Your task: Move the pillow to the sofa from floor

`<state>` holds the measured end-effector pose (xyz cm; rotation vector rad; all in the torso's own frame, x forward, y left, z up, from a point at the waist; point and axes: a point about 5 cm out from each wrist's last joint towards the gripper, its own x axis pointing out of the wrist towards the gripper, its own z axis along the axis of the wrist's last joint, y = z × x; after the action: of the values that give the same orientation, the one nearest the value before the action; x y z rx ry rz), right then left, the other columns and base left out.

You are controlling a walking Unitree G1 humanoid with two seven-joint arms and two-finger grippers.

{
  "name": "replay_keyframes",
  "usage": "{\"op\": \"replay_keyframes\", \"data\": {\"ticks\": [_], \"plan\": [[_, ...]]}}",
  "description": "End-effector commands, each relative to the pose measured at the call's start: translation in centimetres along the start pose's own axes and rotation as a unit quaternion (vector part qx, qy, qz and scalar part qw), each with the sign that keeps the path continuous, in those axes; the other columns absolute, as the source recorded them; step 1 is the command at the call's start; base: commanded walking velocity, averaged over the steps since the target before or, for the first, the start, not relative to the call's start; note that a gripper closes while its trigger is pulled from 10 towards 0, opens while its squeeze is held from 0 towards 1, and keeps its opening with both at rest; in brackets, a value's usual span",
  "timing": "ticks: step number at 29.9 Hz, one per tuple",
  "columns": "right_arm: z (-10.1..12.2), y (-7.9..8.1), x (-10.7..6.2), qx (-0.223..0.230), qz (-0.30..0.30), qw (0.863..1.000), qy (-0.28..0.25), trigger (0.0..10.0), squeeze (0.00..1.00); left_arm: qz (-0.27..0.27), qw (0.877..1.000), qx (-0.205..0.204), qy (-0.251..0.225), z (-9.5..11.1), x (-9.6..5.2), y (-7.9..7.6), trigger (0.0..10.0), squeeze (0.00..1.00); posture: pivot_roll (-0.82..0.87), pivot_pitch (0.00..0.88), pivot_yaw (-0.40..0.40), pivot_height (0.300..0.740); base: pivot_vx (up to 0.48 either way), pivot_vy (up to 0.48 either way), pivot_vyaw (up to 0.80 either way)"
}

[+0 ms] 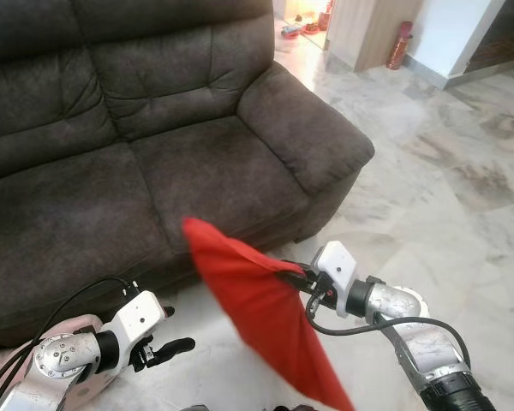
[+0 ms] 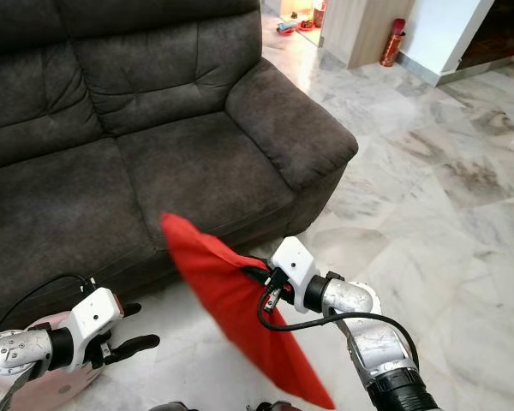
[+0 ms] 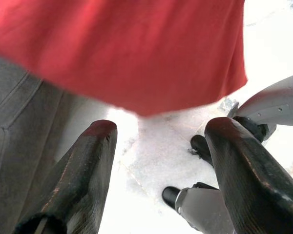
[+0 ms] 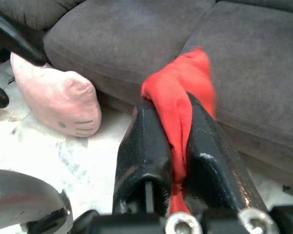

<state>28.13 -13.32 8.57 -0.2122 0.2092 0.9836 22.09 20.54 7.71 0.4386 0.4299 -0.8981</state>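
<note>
A flat red pillow [image 1: 261,304] hangs in the air in front of the dark brown sofa [image 1: 111,171], held by its edge. My right gripper [image 4: 178,146] is shut on that edge, with red fabric bunched between the black fingers [image 4: 146,146]. It sits just below the front of the seat cushion [image 2: 197,171]. My left gripper [image 1: 173,334] is open and empty, low at the left, near the sofa's base. A pink cat-face pillow [image 4: 58,100] lies on the floor against the sofa front, beside my left arm [image 2: 26,351].
Marble floor [image 1: 445,171] spreads to the right of the sofa. A wooden cabinet [image 1: 368,30] and a red bottle [image 1: 400,44] stand at the far back right. The sofa's right armrest [image 1: 304,128] juts toward the open floor.
</note>
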Motion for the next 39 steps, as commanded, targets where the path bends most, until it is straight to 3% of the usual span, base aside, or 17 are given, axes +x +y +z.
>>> {"op": "replay_keyframes", "data": {"ticks": [1,13,22,31,39], "plan": [[3.0,0.2,0.2,-0.043,0.019,0.997,-0.053,10.0,0.0,-0.003,1.0,0.006,0.003,0.2,-0.2,0.0,10.0,0.0,0.16,0.062,-0.055,0.74,0.0,0.0,0.0],[2.9,0.0,-0.5,-0.051,0.024,0.998,-0.041,10.0,0.0,0.018,1.0,0.022,0.006,0.2,-0.2,0.9,10.0,0.0,0.16,0.076,-0.057,0.74,0.0,0.0,0.0],[2.2,0.0,-1.6,-0.055,0.057,0.997,-0.007,10.0,0.0,-0.017,1.0,-0.01,-0.014,1.2,-1.3,0.9,10.0,0.0,0.16,0.085,-0.062,0.74,0.0,0.0,0.0],[1.8,0.6,-2.2,-0.056,0.093,0.994,0.018,10.0,0.0,-0.111,0.992,-0.018,0.062,-1.1,-2.4,-1.2,10.0,0.0,0.16,0.089,-0.063,0.74,0.0,0.0,0.0],[2.3,0.6,-1.7,-0.062,0.09,0.994,0.011,10.0,0.0,-0.118,0.991,-0.006,0.061,-1.1,-0.7,-2.2,10.0,0.0,0.15,0.092,-0.068,0.74,0.0,0.0,0.0]]}}
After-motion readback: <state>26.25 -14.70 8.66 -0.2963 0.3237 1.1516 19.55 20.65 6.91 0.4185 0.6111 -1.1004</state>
